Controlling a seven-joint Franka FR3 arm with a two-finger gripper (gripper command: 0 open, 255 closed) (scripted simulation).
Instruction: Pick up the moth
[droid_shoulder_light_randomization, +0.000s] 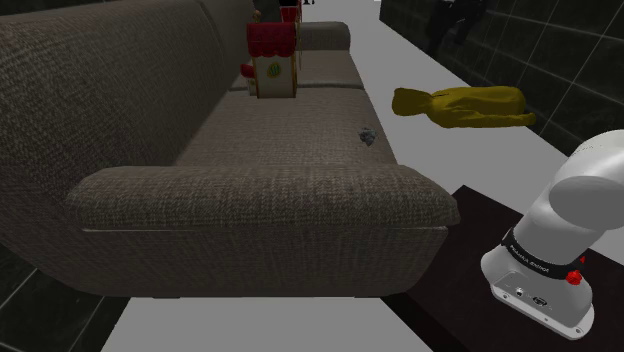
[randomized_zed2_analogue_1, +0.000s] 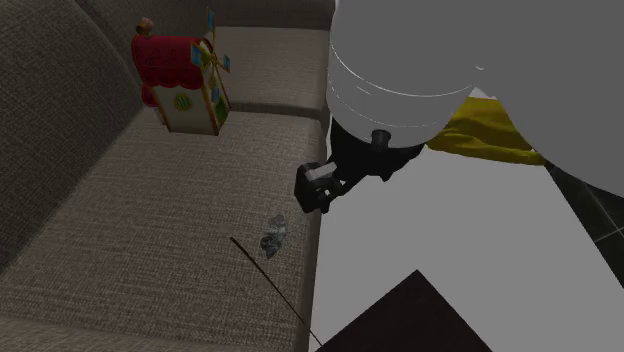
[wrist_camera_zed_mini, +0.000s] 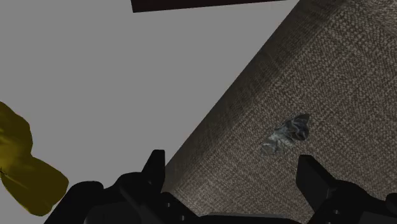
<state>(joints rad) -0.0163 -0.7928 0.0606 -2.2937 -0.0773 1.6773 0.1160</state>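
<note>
The moth (droid_shoulder_light_randomization: 366, 136) is a small grey, mottled thing lying flat on the brown sofa seat (droid_shoulder_light_randomization: 290, 145), close to the seat's front edge. In the second exterior view the moth (randomized_zed2_analogue_1: 273, 232) lies just below and to the left of my black hand (randomized_zed2_analogue_1: 325, 185), which hangs over the seat's edge. Seen from the wrist, my gripper (wrist_camera_zed_mini: 234, 175) is open, its two black fingers standing wide apart. The moth (wrist_camera_zed_mini: 286, 135) lies beyond the fingertips (wrist_camera_zed_mini: 312, 170), nearer one of them, and nothing touches it.
A toy house (droid_shoulder_light_randomization: 272, 60) with a red roof stands farther back on the sofa. A crumpled yellow object (droid_shoulder_light_randomization: 465, 106) lies on the grey floor in front of the seat. The sofa's padded armrest (droid_shoulder_light_randomization: 260, 200) rises beside my dark stand (droid_shoulder_light_randomization: 470, 250).
</note>
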